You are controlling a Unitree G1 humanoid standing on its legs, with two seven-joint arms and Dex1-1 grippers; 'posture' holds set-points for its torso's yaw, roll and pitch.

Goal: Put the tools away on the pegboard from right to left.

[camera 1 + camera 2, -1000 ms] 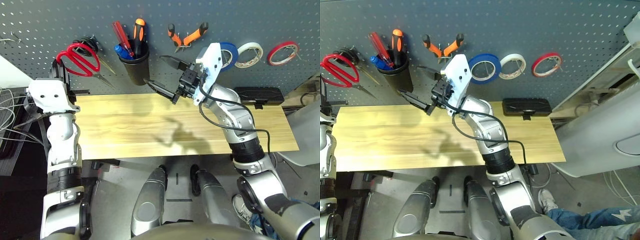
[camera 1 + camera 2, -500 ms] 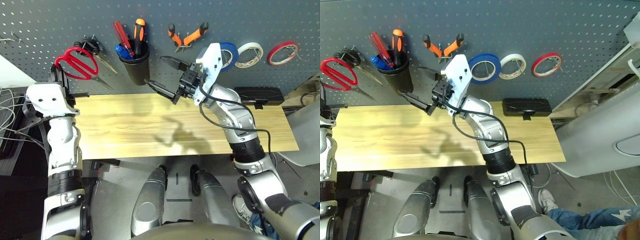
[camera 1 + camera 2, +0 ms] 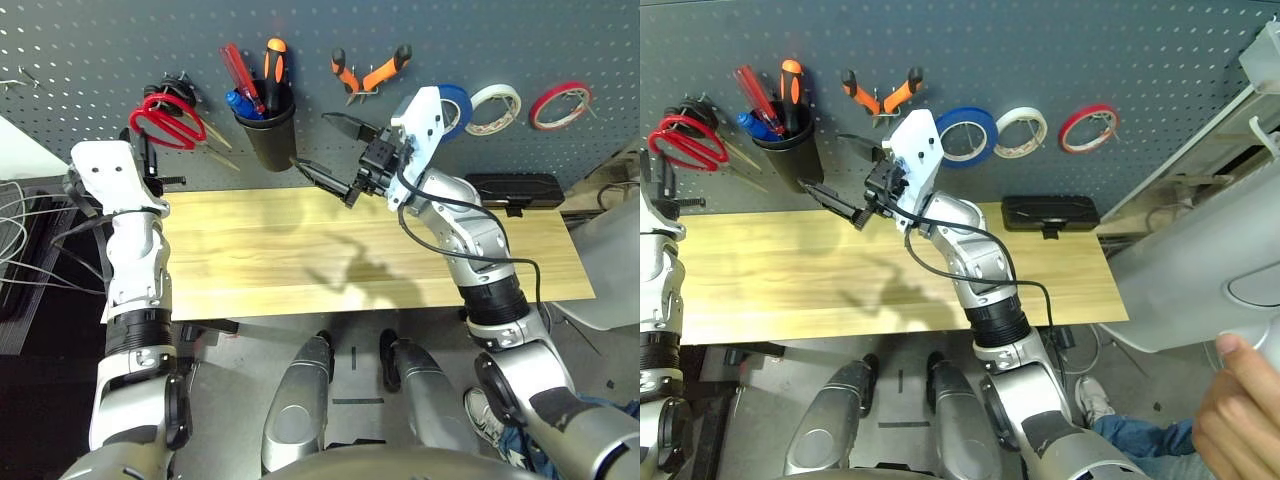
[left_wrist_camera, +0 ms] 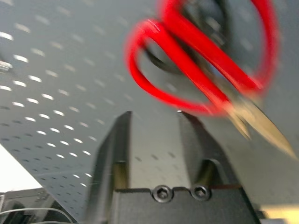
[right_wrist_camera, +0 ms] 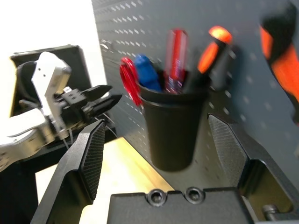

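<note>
Right now I see my left end effector, jaws parted and empty, just below the red-handled scissors hanging on the pegboard; my right end effector gapes before the black cup. Beyond: three tape rolls, one pliers.

Both end effectors open, empty.

Dark grey pegboard dotted with a regular grid of pale holes, red-handled scissors, black plastic cup, orange-and-black-handled pliers, blue tape roll, white tape roll, red tape roll, pale striped-grain wooden tabletop.
</note>
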